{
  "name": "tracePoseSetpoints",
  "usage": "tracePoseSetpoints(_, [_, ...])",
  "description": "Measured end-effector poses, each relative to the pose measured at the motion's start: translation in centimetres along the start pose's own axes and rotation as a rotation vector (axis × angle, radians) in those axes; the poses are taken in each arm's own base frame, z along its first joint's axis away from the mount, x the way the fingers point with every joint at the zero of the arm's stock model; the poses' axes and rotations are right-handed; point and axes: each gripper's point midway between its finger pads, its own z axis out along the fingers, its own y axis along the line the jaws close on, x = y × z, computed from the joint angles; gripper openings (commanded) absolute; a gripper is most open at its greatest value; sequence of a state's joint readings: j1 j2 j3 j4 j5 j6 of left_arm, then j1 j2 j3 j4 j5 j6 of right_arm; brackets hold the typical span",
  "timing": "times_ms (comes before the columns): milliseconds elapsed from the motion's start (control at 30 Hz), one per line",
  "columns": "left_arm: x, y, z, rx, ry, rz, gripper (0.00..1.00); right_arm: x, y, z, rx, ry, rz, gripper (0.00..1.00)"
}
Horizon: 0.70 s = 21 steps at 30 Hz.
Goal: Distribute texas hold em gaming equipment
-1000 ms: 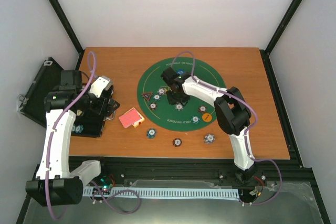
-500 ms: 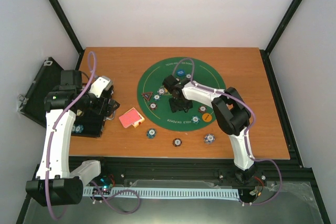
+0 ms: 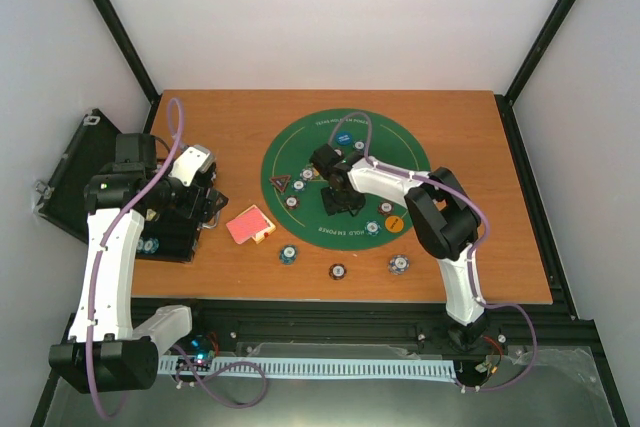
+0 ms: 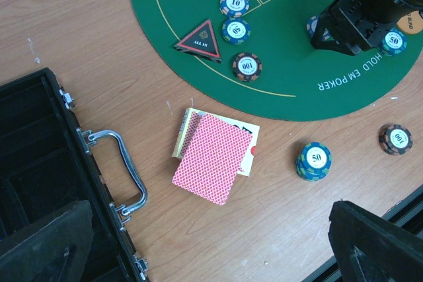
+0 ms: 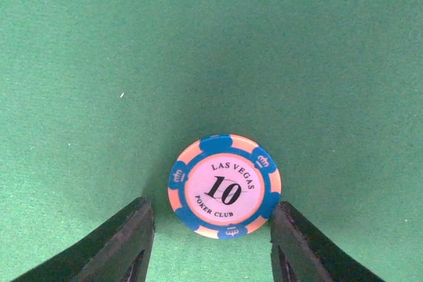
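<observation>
A blue-and-orange "10" poker chip [image 5: 225, 186] lies flat on the green felt mat [image 3: 300, 147] between the fingers of my right gripper [image 5: 211, 206]. The jaws stand apart around it, the left finger clear of its edge, so this gripper [image 3: 340, 202] is open. The red-backed playing cards [image 4: 215, 156] lie on the wood beside the mat. A black triangle marker [image 4: 198, 39] and three chips [image 4: 236, 30] sit on the mat's left part. My left gripper [image 4: 211, 229] hangs wide open and empty above the wood near the case, also seen from above [image 3: 205, 202].
The black hinged case [image 3: 90, 182] lies open at the table's left edge, its handle [image 4: 122, 166] toward the cards. A "50" chip stack [image 4: 313, 161] and a "100" chip [image 4: 395, 139] rest on the wood. A blue button [image 3: 343, 135] and an orange button [image 3: 394, 220] lie on the mat.
My right gripper has shifted a little toward the near side of the mat and now straddles the "10" chip. The left arm has stayed still.
</observation>
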<state>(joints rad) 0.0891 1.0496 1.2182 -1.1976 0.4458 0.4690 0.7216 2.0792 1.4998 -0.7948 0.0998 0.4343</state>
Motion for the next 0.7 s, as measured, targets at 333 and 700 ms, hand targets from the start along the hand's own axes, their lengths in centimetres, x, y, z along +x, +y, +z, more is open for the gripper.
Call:
tracePoseSetpoints(333, [0.0,0.0,0.0,0.0,0.0,0.0,1.0,-0.3,0.3,-0.3,-0.006,-0.008,-0.004,0.33])
tracePoseSetpoints(700, [0.0,0.0,0.0,0.0,0.001,0.0,1.0,-4.4,1.2,-3.7,-0.016,-0.114,0.002,0.51])
